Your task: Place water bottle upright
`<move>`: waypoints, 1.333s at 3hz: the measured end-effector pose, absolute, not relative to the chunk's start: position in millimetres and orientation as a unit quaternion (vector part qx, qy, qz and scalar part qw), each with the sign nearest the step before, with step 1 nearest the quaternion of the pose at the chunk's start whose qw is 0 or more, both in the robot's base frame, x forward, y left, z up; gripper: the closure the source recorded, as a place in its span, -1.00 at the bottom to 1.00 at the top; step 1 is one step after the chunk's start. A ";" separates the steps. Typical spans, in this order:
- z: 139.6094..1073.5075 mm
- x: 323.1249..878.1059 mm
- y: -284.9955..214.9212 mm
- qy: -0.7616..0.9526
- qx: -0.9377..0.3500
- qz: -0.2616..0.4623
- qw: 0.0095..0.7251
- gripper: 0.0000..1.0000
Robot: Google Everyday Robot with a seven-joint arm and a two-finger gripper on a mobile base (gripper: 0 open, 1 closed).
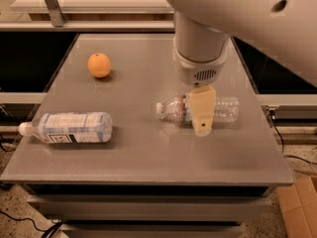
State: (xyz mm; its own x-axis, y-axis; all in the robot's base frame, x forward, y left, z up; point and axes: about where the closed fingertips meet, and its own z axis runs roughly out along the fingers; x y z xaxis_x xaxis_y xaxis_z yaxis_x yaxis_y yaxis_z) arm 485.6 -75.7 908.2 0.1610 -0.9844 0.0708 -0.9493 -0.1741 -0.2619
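Observation:
The water bottle (223, 109) is small, clear and ribbed, and lies on its side on the grey table (148, 157), right of centre. Its white cap points left and its red-and-blue band sits near the shoulder. My gripper (201, 114) hangs from the large white arm straight over the middle of the bottle. Its tan tip reaches down across the bottle's front side and hides that part of the body.
A fatter bottle (69, 127) with a white-and-blue label lies on its side at the front left. An orange (99, 65) sits at the back left. The table's right edge is close to the water bottle's base. A cardboard box (297, 202) stands on the floor at the lower right.

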 end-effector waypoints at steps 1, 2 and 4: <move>890.7 491.4 -65.5 0.648 -0.751 -0.110 0.064 -1.00; 878.9 496.2 -60.5 0.664 -0.739 -0.100 0.053 -1.00; 859.4 506.0 -54.1 0.693 -0.717 -0.063 0.042 -1.00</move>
State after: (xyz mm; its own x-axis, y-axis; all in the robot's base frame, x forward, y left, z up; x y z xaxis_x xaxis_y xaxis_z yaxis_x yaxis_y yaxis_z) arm 506.0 -54.1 859.4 0.0320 -0.9990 0.0319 -0.9885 -0.0364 -0.1469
